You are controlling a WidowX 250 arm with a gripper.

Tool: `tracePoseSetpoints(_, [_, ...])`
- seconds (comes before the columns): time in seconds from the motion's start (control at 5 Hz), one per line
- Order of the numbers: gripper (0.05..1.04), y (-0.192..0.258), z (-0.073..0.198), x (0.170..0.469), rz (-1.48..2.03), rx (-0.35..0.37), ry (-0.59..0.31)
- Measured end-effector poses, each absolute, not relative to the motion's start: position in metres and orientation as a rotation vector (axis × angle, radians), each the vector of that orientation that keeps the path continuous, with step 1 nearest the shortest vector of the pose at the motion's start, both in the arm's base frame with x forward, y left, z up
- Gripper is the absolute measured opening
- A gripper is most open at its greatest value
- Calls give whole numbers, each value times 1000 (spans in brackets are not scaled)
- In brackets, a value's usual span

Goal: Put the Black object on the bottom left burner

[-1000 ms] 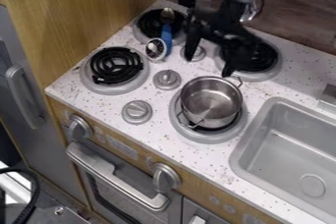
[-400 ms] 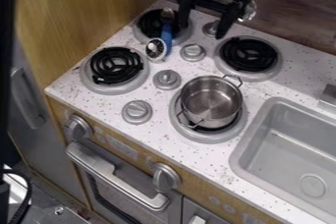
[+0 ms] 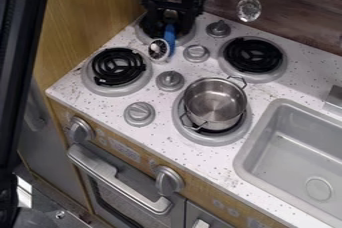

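Note:
The black gripper (image 3: 169, 24) hangs low over the back left burner (image 3: 140, 36), open around the upper part of a blue-handled utensil (image 3: 169, 34). That utensil lies from the burner toward the front, its round end pale-rimmed with a dark middle and resting on the counter. Its tan far end shows between the dark fingers, against the black coil. No separate black object can be told apart from the burner coils. The bottom left burner (image 3: 98, 86) has a black coil on a grey round base.
A metal pot (image 3: 214, 103) sits on the front right burner, with the back right burner (image 3: 252, 56) behind it. Grey knobs (image 3: 170, 80) stand between the burners. The sink (image 3: 294, 142) is at right, a wooden wall (image 3: 100, 7) at left.
The gripper has moved left from over the back right burner, past the back knob, to the back left burner. A dark arm part has come in along the left edge. Pot and utensil have stayed put.

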State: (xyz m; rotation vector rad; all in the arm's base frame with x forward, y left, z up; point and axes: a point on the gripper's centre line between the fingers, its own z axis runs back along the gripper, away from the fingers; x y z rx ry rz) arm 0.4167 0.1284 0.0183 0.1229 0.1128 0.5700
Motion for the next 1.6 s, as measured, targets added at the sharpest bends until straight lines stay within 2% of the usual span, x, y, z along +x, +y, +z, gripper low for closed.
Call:
tracePoseSetpoints(0.2, [998, 143, 4, 431, 519, -9, 65])
tracePoseSetpoints(0.4, [998, 157, -16, 434, 488, -33, -27])
tracePoseSetpoints(0.6, [998, 159, -36, 427, 485, -26, -47])
tracePoseSetpoints(0.8, [998, 165, -45, 431, 457, 15, -115])
tracePoseSetpoints(1.0, [998, 168, -38, 437, 459, 19, -136])
tracePoseSetpoints(1.2, [951, 169, -28, 448, 475, 2, -170])
tracePoseSetpoints(1.6, [375, 170, -39, 447, 473, 6, -126])
